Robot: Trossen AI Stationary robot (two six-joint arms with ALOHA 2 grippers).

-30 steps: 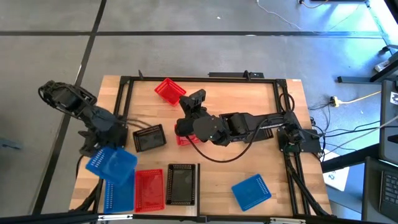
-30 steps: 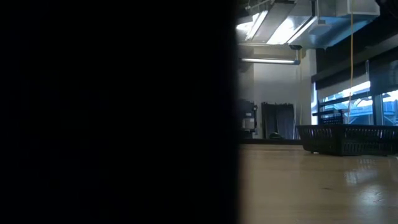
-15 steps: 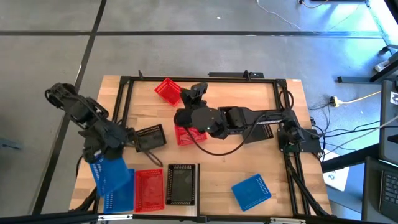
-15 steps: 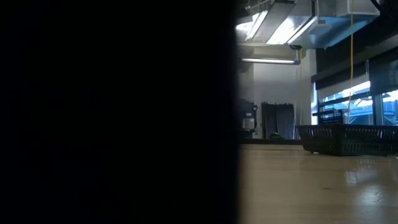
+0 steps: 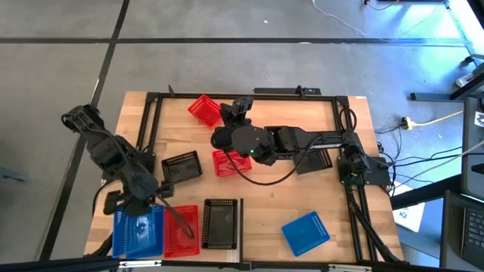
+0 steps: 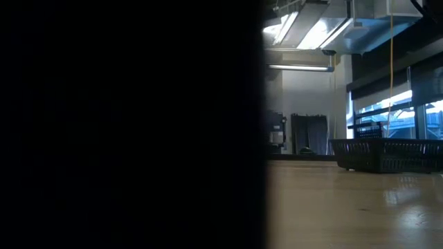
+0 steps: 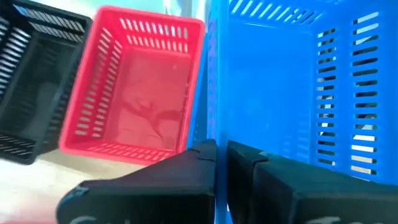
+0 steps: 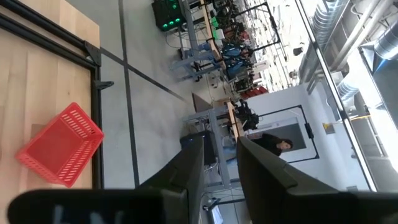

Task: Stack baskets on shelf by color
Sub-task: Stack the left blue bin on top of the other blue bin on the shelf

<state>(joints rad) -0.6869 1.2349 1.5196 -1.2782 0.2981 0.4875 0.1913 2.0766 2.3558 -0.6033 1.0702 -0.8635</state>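
Left hand [image 7: 221,155] pinches blue basket [image 7: 273,81] wall (beside red basket [image 7: 134,87]).

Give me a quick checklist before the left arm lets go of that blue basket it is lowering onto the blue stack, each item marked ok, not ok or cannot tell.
1. Left hand shut on the wall of the blue mesh plastic basket: ok.
2. Held basket over the blue stack at the table's near left corner: ok.
3. Held basket fully nested and level: cannot tell, the arm covers it in the high view.
4. Red mesh plastic basket next to the stack stands apart from it: cannot tell.
5. Right hand open and away from the stack, near the far red mesh basket: ok.
6. Low view useful as a check: not ok, half of it is blocked dark.
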